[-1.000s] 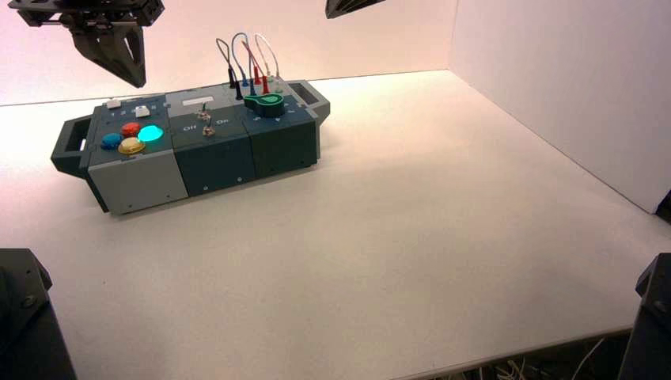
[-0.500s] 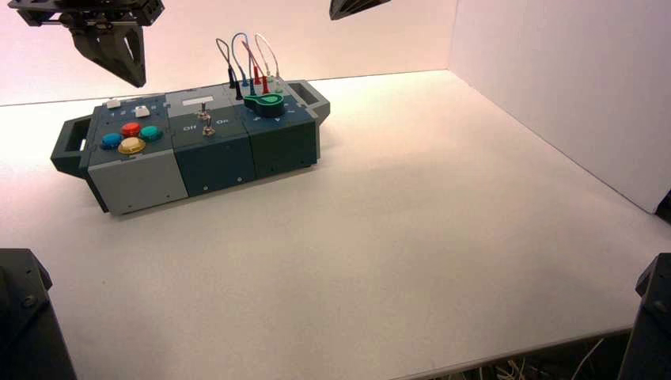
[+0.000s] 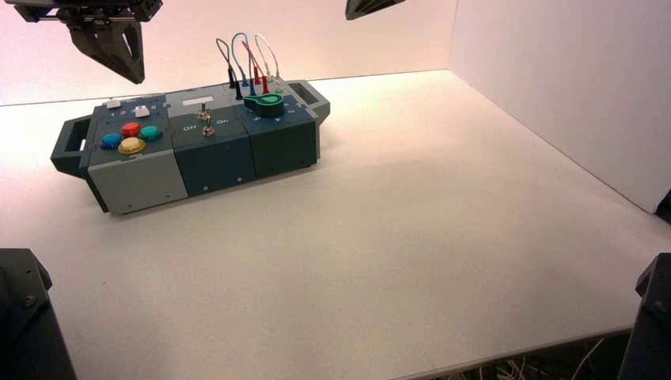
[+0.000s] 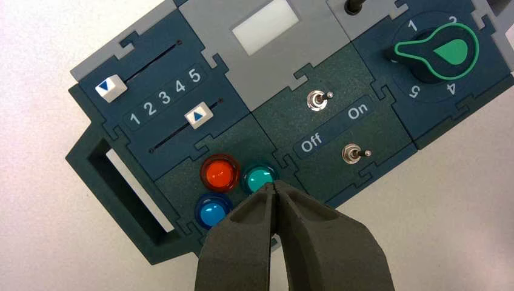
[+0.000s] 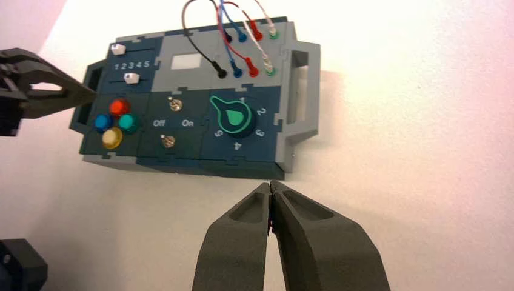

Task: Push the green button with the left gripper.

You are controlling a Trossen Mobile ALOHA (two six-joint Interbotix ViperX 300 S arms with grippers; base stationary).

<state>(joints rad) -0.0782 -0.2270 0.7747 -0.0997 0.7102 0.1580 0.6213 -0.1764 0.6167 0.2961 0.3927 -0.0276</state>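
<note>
The green button (image 3: 151, 133) is a small round teal dome on the left part of the box (image 3: 221, 158), beside the red, blue and yellow buttons. It is unlit. My left gripper (image 3: 136, 77) hangs well above the box's left end, shut and empty. In the left wrist view its closed tips (image 4: 274, 187) sit over the edge of the green button (image 4: 259, 178), with air between them. My right gripper (image 5: 270, 184) is shut and empty, high up and off the box; only its edge shows in the high view (image 3: 372, 6). The button also shows in the right wrist view (image 5: 127, 123).
The red button (image 4: 220, 171) adjoins the green one, and the blue button sits across from it; the yellow button (image 3: 131, 146) is in front. Two sliders (image 4: 198, 114), two toggle switches (image 4: 316, 100), a green teardrop knob (image 4: 436, 53) and looped wires (image 3: 245, 59) fill the box. A white wall (image 3: 570, 87) stands at right.
The green button glowed bright one second ago and is now unlit. My left gripper has hardly moved above the box. The right gripper's edge has shifted right.
</note>
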